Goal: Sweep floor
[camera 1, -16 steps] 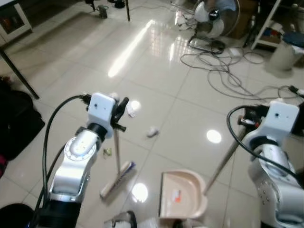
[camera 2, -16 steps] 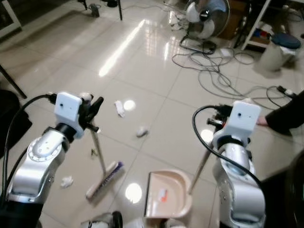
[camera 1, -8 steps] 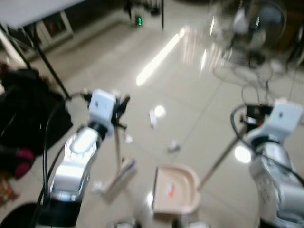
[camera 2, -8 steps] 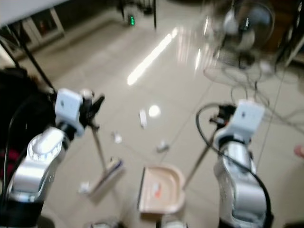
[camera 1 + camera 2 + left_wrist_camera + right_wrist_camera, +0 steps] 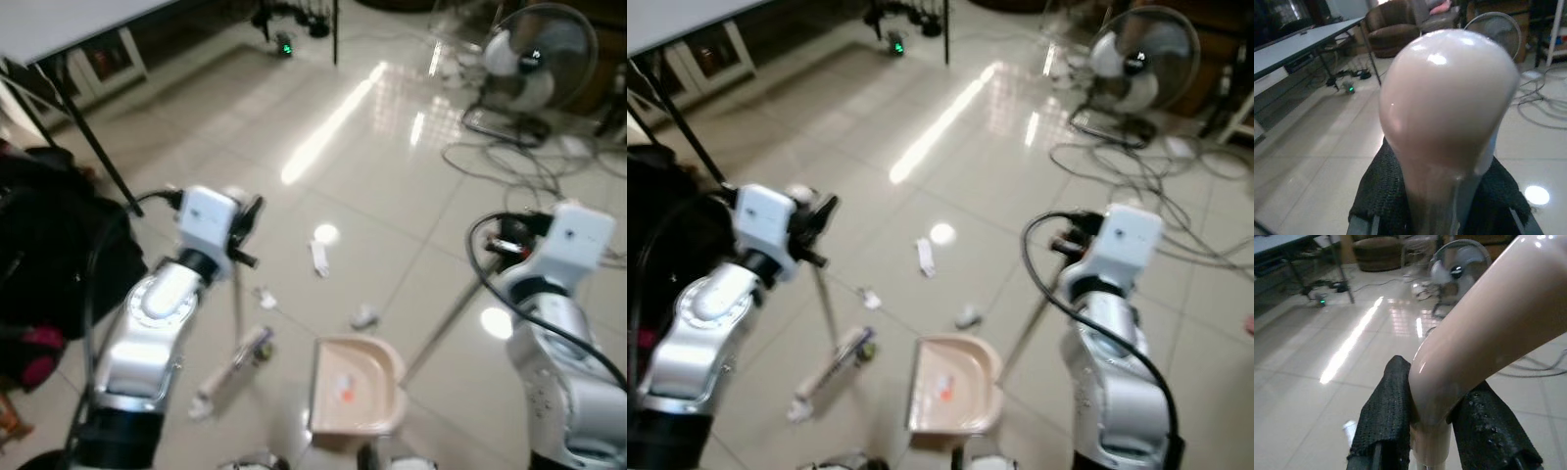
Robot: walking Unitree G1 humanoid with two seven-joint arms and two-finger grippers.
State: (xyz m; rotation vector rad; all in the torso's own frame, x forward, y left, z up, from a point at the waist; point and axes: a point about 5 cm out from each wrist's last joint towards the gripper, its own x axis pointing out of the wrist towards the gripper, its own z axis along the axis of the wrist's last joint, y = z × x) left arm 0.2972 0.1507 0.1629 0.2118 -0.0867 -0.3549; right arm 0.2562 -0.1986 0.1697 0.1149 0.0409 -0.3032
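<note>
My left gripper [image 5: 241, 233] is shut on the top of a broom handle [image 5: 236, 308]; the broom head [image 5: 231, 371] rests on the tiled floor below. The rounded handle end [image 5: 1447, 103] sits between black pads [image 5: 1383, 196] in the left wrist view. My right gripper [image 5: 502, 247] is shut on the long handle [image 5: 446, 323] of a beige dustpan [image 5: 351, 385], which lies on the floor with a small orange bit inside. Its curved handle [image 5: 1464, 347] is clamped between pads [image 5: 1386, 416]. Paper scraps lie ahead: a white strip [image 5: 319, 258], a crumpled piece [image 5: 364, 317], a small bit [image 5: 263, 297].
A black bag [image 5: 49, 245] lies at the left in front of a white table [image 5: 78, 24] with dark legs. A standing fan [image 5: 529, 59] and tangled cables [image 5: 519, 162] are at the far right. Glossy tile stretches ahead in the middle.
The camera has swung, so the scene has shifted and sharpened. Both grippers keep their hold; the scraps sit nearer the dustpan in the picture.
</note>
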